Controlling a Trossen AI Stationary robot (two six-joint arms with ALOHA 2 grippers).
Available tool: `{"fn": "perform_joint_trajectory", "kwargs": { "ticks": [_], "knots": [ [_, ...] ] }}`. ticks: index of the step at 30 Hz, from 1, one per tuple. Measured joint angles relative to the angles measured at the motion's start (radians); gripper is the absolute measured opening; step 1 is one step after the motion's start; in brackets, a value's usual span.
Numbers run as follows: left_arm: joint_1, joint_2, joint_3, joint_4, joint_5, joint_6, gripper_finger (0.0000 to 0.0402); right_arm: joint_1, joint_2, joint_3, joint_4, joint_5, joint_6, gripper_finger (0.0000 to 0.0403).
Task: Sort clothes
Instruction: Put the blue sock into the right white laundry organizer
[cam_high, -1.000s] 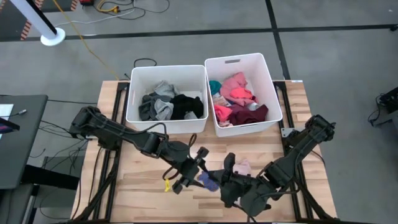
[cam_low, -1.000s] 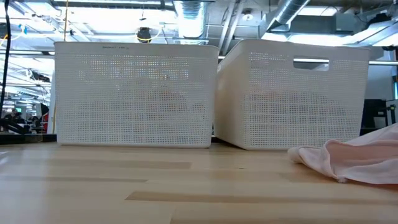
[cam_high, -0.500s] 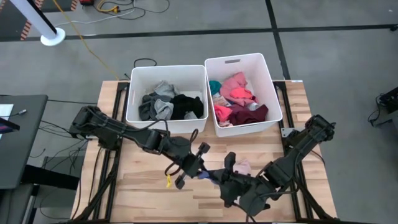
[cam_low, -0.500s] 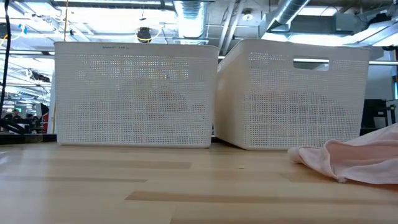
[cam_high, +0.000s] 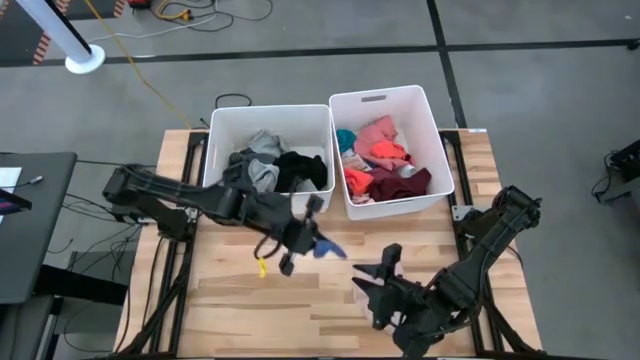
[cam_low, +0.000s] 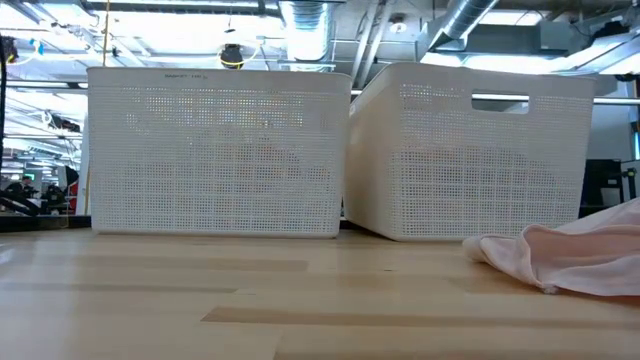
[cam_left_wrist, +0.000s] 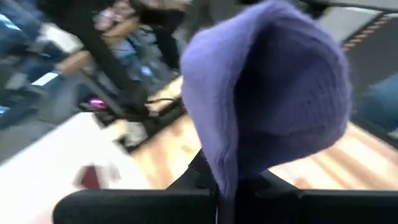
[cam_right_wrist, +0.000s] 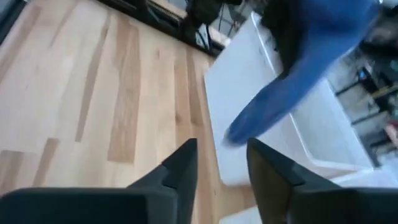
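Observation:
My left gripper is shut on a small blue garment in front of the left bin. The left wrist view shows the garment bunched just past the fingers. In the right wrist view it hangs in front of a white bin. My right gripper stands open near the table's front, right of the garment, with nothing between its fingers. A pale pink garment lies flat on the table. More clothes fill both bins. My left gripper pinches the blue garment between its two shut fingers at a gathered edge. How many layers it has, I cannot tell. The rest of the garment hangs slack below the gripper, clear of the wooden tabletop.
The left bin holds grey and black clothes. The right bin holds pink, red and maroon clothes. Both bins stand at the table's far edge. Bare wood lies at the near left.
My left gripper has shut on the blue garment, then gone up and toward the far edge and the left bin, taking the garment from my right gripper. My right gripper has opened, let go of the garment and drawn back slightly to the right.

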Motion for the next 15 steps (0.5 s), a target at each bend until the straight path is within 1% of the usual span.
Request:
{"fn": "perform_joint_trajectory", "kwargs": {
  "ticks": [3,6,11,15],
  "knots": [
    [0.03,-0.035,0.0,0.04,-0.029,0.049,0.0002,0.002,0.0,0.0,-0.063,-0.003,0.099,0.0173],
    [0.077,-0.054,0.0,0.098,-0.029,0.104,0.0002,0.012,0.0,-0.007,-0.088,-0.01,0.17,0.0188],
    [0.174,-0.059,0.0,0.209,-0.027,0.134,0.0001,0.04,0.0,-0.038,-0.097,-0.039,0.264,0.0195],
    [0.252,-0.051,0.0,0.284,0.025,0.113,0.0001,0.068,0.0,-0.074,-0.085,-0.06,0.34,0.0195]
  ]
}}
